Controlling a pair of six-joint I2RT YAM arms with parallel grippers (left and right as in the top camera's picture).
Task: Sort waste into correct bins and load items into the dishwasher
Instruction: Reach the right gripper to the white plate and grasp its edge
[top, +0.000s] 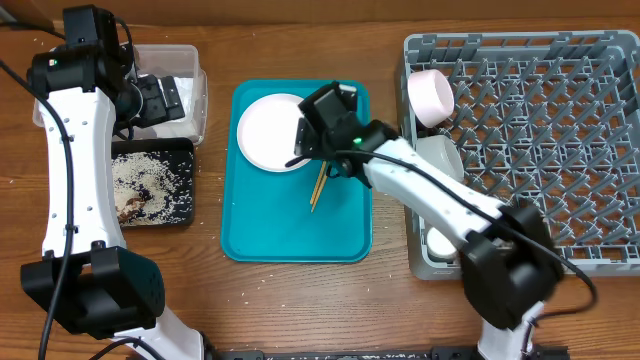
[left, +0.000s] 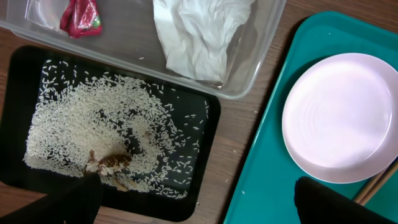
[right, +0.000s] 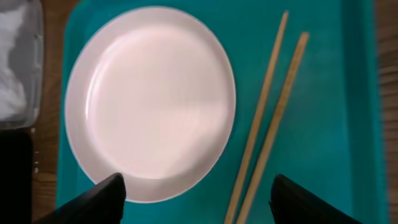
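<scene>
The white plate (top: 268, 130) lies on the teal tray (top: 290, 230), with two wooden chopsticks (top: 319, 186) beside it. My right gripper (right: 198, 202) is open above the plate (right: 149, 102) and chopsticks (right: 267, 124), holding nothing. My left gripper (left: 193, 205) is open and empty above the bins. The clear tub (left: 249, 68) holds the red wrapper (left: 81, 15) and white napkin (left: 199, 37). The black tray (left: 205, 124) holds rice (left: 87, 124) and brown scraps (left: 112, 163). The grey rack (top: 540, 150) holds a pink cup (top: 432, 95) and white bowls (top: 440, 160).
The clear tub (top: 190, 100) and black tray (top: 185, 185) sit at the left of the wooden table. The plate also shows in the left wrist view (left: 342, 118) on the teal tray (left: 267, 174). The rack fills the right side.
</scene>
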